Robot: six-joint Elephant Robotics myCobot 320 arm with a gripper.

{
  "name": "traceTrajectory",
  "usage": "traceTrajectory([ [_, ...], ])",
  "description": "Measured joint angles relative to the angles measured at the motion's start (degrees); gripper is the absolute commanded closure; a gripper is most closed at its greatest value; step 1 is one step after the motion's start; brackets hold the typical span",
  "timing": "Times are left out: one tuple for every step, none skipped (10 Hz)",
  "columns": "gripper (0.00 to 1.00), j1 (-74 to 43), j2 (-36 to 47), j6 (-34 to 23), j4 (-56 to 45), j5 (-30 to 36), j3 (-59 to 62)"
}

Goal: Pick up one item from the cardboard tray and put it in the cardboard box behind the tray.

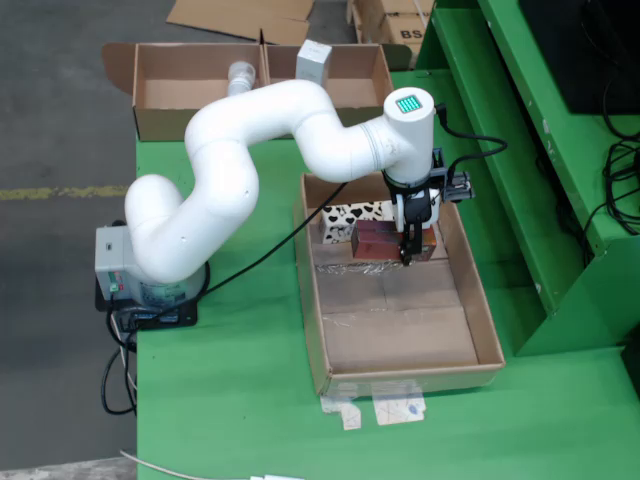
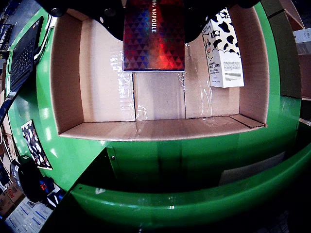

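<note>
A dark red box (image 1: 383, 241) with a shiny triangle pattern is raised off the floor of the cardboard tray (image 1: 482, 300). My gripper (image 1: 407, 256) is holding it. In the wrist view the red box (image 2: 153, 39) fills the top centre, and my gripper (image 2: 153, 17) has its dark fingers (image 2: 112, 22) against both long sides with no gap showing. A cow-patterned carton (image 1: 348, 222) lies beside it on the left, and is on the right (image 2: 222, 48) in the wrist view. The cardboard box (image 1: 160, 115) stands behind the tray.
The box behind holds a white carton (image 1: 313, 62) and a pale bottle (image 1: 240, 76). The arm's base (image 1: 150, 280) sits left of the tray on the green table (image 1: 230, 400). A green frame (image 1: 520, 150) rises on the right. Paper scraps (image 1: 385, 410) lie by the tray's front.
</note>
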Motion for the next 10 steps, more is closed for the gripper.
traceTrajectory([
  [1.0,0.0,0.0,0.0,-3.16,0.0,3.07],
  [1.0,0.0,0.0,0.0,-5.53,0.0,5.45],
  [1.0,-0.08,0.27,0.0,-8.69,0.09,8.79],
  [1.0,-0.08,0.27,0.0,-10.98,0.17,10.98],
  [1.0,-0.08,0.35,0.0,-14.23,0.17,14.15],
  [1.0,-0.08,0.7,0.0,-15.37,0.17,16.52],
  [1.0,-0.08,0.79,0.0,-15.37,0.17,19.77],
  [1.0,0.0,0.79,0.0,-15.55,0.17,22.06],
  [1.0,0.0,0.79,0.0,-15.64,0.17,24.61],
  [1.0,0.36,1.32,0.09,-15.99,-0.27,27.51],
])
